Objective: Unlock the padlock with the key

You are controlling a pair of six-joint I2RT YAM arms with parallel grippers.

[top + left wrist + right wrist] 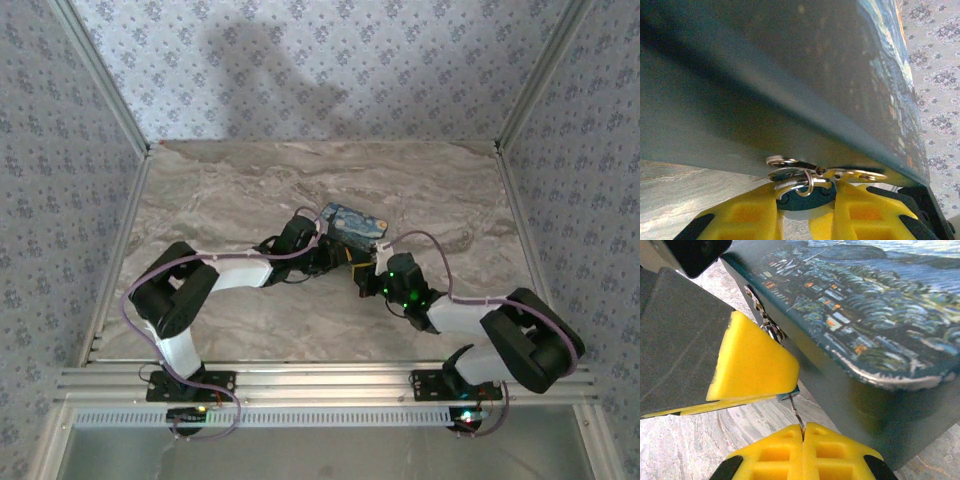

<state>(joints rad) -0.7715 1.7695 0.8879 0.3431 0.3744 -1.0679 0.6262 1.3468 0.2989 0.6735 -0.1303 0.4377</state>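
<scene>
Padlock: small blue-grey metal padlock [807,196] with a thin silvery shackle, really tiny next to the box.
Where it was: hanging at the front edge of the box, its shackle looped through the little metal hasp [790,172], about mid-table between the two arms.
Left claw: the left claw [802,206] had its yellow padded fingers narrowed around the padlock body, pinching it from both sides.
Key: thin pale silvery metal key [796,412], just a sliver, running up to the padlock's underside. Couldn't tell if it was actually in the keyhole.
Right claw: the right claw [803,432] was fully closed, pads pressed together on the key's lower end.
Box: blue-and-yellow swirl-painted rectangular box [865,315], tilted, looming right over both claws.
In the way: the left claw's yellow finger [750,365] hid nearly all of the padlock from the right wrist view.
Table: grey marble-look tabletop [230,190], patterned wallpaper walls [300,60] around it.
</scene>
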